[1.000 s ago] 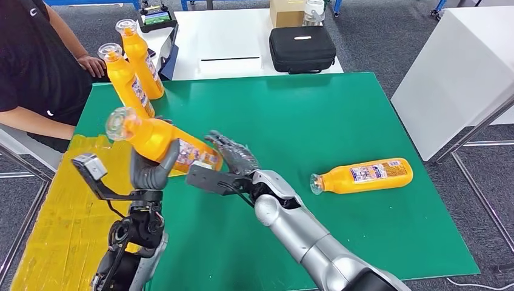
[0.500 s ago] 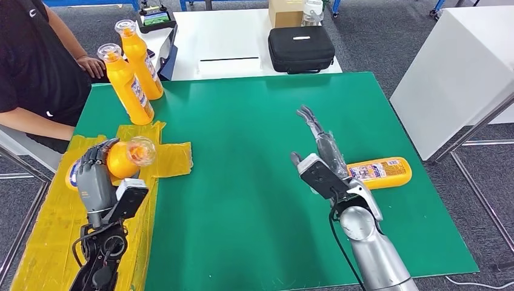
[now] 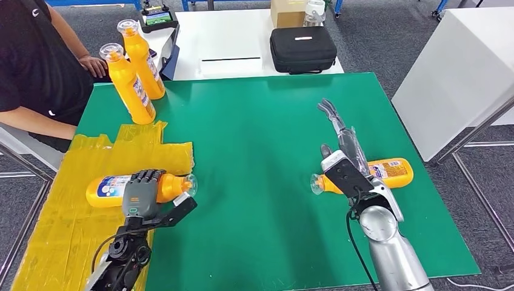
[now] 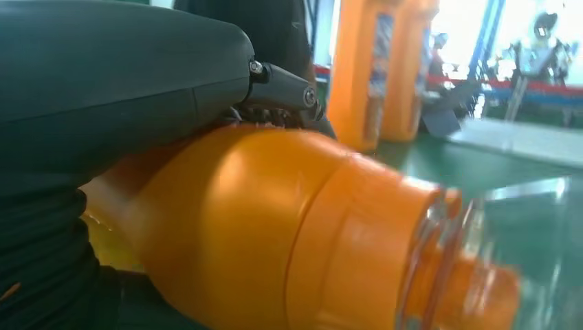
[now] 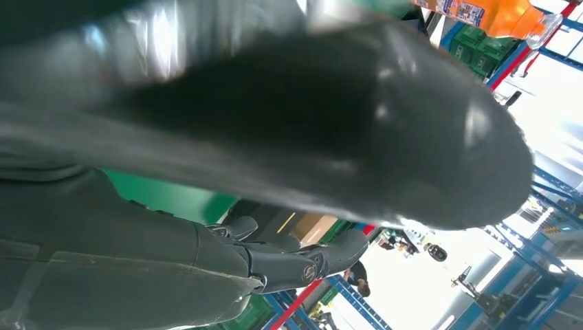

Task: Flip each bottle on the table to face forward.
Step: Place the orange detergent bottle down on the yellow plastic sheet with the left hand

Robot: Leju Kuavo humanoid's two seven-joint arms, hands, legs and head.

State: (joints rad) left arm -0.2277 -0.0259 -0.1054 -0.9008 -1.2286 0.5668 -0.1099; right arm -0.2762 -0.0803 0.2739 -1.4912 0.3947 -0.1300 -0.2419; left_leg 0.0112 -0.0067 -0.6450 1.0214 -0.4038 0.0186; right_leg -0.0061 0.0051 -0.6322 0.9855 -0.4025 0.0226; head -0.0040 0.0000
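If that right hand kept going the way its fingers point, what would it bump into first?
Probably nothing on the green table. The right hand points up and away over bare surface, past the lying bottle beside it; the black case lies further left. Depth is unclear.

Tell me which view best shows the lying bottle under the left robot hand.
The head view: the bottle lies mostly on the yellow sheet, the left robot hand over its middle. The left wrist view gives a close neck and cap; the right wrist view a distant bottle, unclear which.

Evenly and brightly lit from overhead in the head view, sharp throughout, with soft sheen on the green counter and only faint shadows. Close and blurred in both wrist views, with blown-out white glare behind.
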